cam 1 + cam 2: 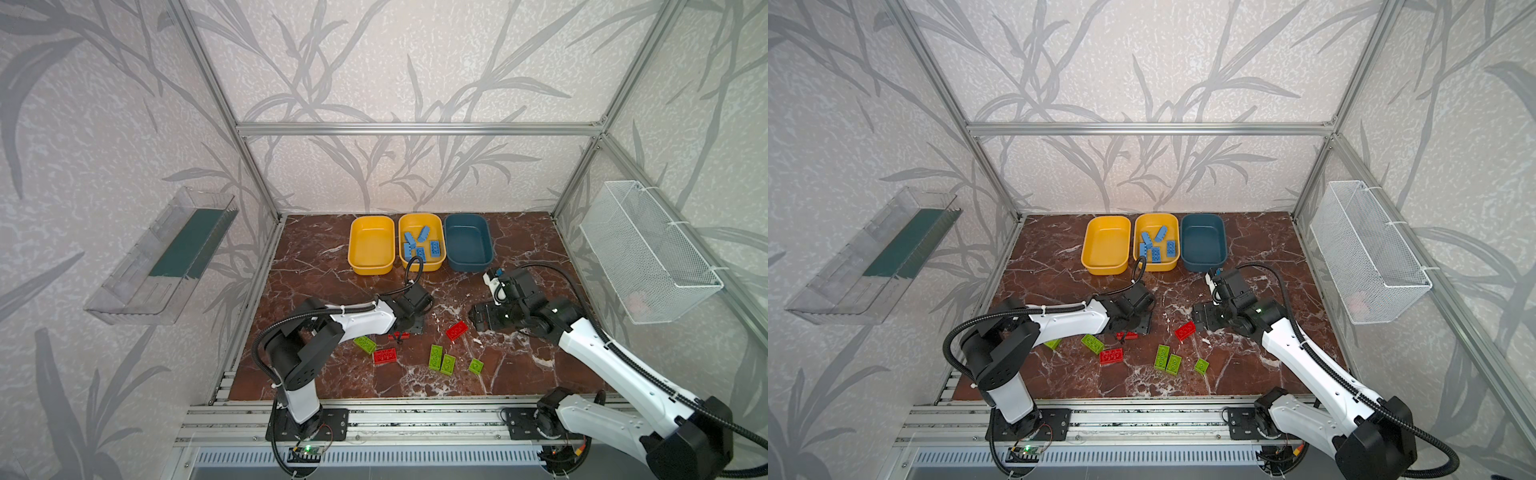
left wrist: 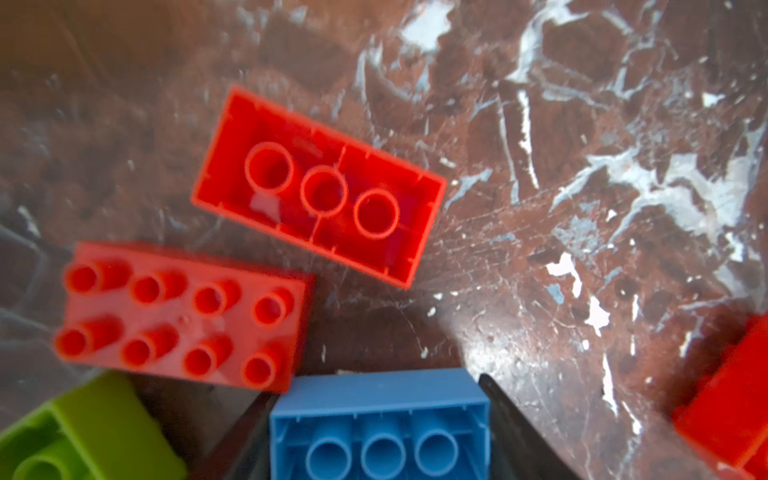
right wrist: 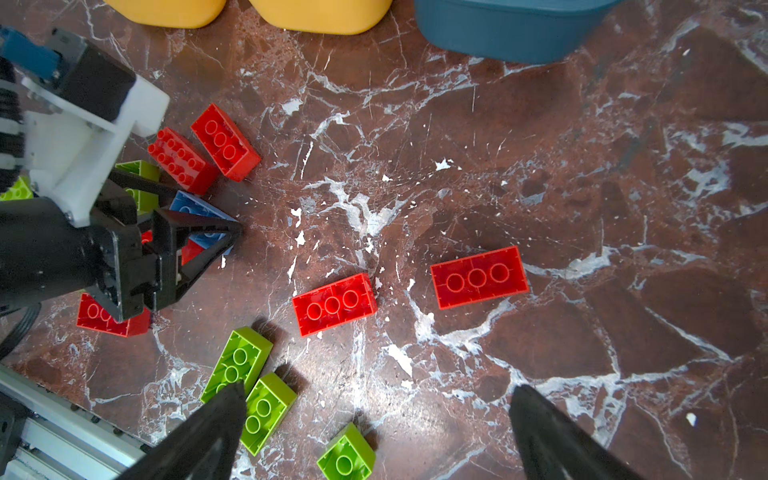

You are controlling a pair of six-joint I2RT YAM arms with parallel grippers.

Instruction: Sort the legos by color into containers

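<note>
Left gripper (image 2: 374, 388) pinched across blue brick (image 2: 379, 428), down at marble table (image 2: 540, 208) amid red bricks (image 2: 318, 187). Likely bound for middle yellow tub (image 1: 434, 266), which holds the other blues. Green bricks (image 1: 435, 356) loose at centre front. Right gripper (image 3: 378, 388) wide, empty, hovering. Table glossy red-brown, white-veined; leaf-patterned walls (image 1: 374, 62), aluminium frame (image 1: 415, 128).

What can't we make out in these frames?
1. The blue brick: cut off by the frame edge in the left wrist view; hidden under the left arm in both top views.
2. The green brick: blurred and cropped at a corner, left wrist view.
3. The pinkish thing in the wire mesh basket: too blurred to identify in both top views.
</note>
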